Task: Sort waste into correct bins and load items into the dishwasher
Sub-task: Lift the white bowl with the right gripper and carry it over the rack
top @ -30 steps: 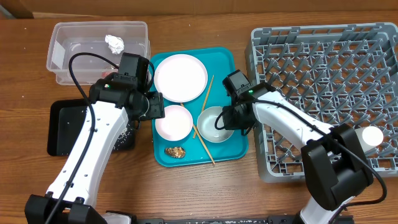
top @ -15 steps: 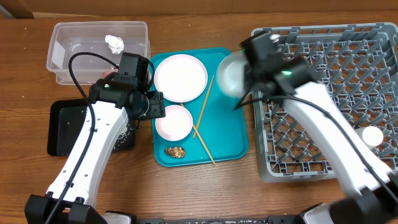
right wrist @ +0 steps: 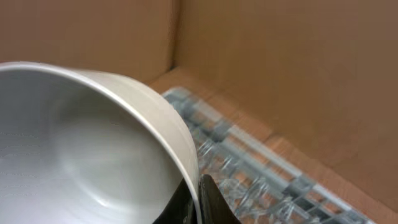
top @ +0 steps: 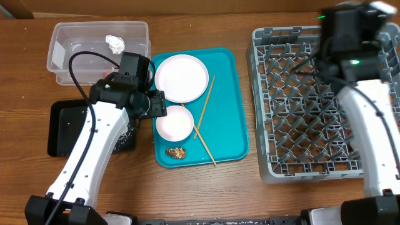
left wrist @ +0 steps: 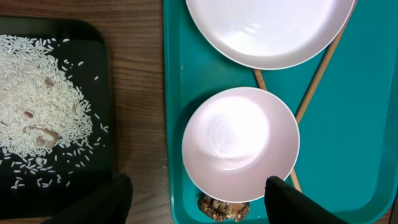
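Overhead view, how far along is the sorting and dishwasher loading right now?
Done: the tissue ball sits in the clear tub, and rice lies on the black tray. In hand: the right gripper is shut on the rim of a pale bowl above the dish rack; the left gripper hangs open over the white bowl. Left: that bowl, the plate, chopsticks and brown lump on the teal tray.

Teal tray (top: 228,106): its right half lies bare, so there's room for me. Chopsticks (top: 205,106) cross its middle. Plate (top: 181,77) and bowl (top: 174,122) crowd its left side, brown lump (top: 175,152) at its near edge.
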Controlling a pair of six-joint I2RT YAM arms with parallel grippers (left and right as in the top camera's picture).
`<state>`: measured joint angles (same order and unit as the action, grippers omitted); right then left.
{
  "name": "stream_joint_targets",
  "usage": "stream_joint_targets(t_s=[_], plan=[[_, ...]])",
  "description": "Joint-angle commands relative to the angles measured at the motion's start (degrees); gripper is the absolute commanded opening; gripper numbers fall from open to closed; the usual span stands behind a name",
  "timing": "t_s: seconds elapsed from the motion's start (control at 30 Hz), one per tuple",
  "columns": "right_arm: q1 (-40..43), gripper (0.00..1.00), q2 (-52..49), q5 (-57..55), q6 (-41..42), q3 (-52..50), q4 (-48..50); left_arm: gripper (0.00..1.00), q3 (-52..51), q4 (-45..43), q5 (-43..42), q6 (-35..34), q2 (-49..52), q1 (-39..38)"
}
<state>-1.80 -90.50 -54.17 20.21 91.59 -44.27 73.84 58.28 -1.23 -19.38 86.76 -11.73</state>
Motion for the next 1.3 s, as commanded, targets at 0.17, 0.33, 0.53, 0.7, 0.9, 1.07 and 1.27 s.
stream_joint_targets(t_s=[0.17,0.33,0.53,0.7,0.9,1.07,1.27], plan=[[11.41,0.04,-3.72,-3.19,-14.43,0.61,14.60,0.75,1.18,-2.99,0.37,0.09,-0.85,0.24],[15.76,0.04,-9.60,-3.34,-22.56,0.61,21.88,0.75,1.18,-3.80,0.39,0.09,-0.85,0.24],[19.32,0.04,-18.71,-12.87,-28.68,0.61,28.83,0.76,1.18,-3.78,1.75,0.07,-0.85,0.24],[19.23,0.04,-24.72,-14.36,-28.26,0.61,27.06,0.76,1.18,-4.50,1.70,0.07,-0.85,0.24],[16.44,0.04,-29.16,-14.10,-20.57,0.37,20.48,0.77,1.18,-4.76,1.70,0.07,-0.83,0.24],[14.43,0.04,-29.27,-12.83,-14.62,-0.61,15.96,0.77,1.18,-4.79,1.70,0.07,-0.83,0.24],[11.32,0.04,-29.27,-3.58,-13.46,-0.61,7.48,0.77,1.18,-4.76,1.73,0.07,-0.85,0.24]])
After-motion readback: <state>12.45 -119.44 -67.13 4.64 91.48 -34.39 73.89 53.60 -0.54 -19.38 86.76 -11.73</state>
